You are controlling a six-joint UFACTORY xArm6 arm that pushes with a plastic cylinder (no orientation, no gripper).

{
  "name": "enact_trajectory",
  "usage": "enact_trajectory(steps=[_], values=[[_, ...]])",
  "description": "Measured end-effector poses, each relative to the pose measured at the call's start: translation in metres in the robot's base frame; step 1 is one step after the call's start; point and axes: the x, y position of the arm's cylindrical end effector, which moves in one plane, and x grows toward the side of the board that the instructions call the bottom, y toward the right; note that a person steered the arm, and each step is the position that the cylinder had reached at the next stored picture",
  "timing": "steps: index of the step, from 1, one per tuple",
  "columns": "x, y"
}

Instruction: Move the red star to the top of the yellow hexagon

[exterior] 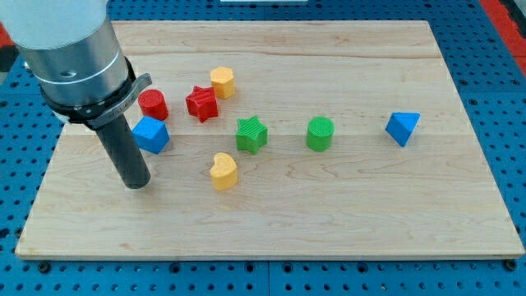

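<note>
Wooden board [345, 222] on blue pegboard; my jawless rod grasps nothing. Nearest, my tip [137, 184] stands left of the yellow heart [223, 171]. Beyond: blue cube [152, 134], green star [251, 135]. Farther: red star [201, 104] touching the yellow hexagon [223, 82] at its lower left.

Arm entering from the view's top left, rod upright, my tip [136, 184] lowered.

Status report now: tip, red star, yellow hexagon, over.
My tip down at board's left, below blue block, touching nothing. Red star sits lower-left of yellow hexagon, about touching. Path above hexagon open.
</note>
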Motion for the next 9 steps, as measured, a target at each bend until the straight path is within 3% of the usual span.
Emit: enact_trajectory(steps=[1, 2, 4, 5, 9], values=[[0.000, 0.000], [-0.017, -0.049], [-0.087, -0.118], [-0.119, -0.079], [-0.119, 0.091]])
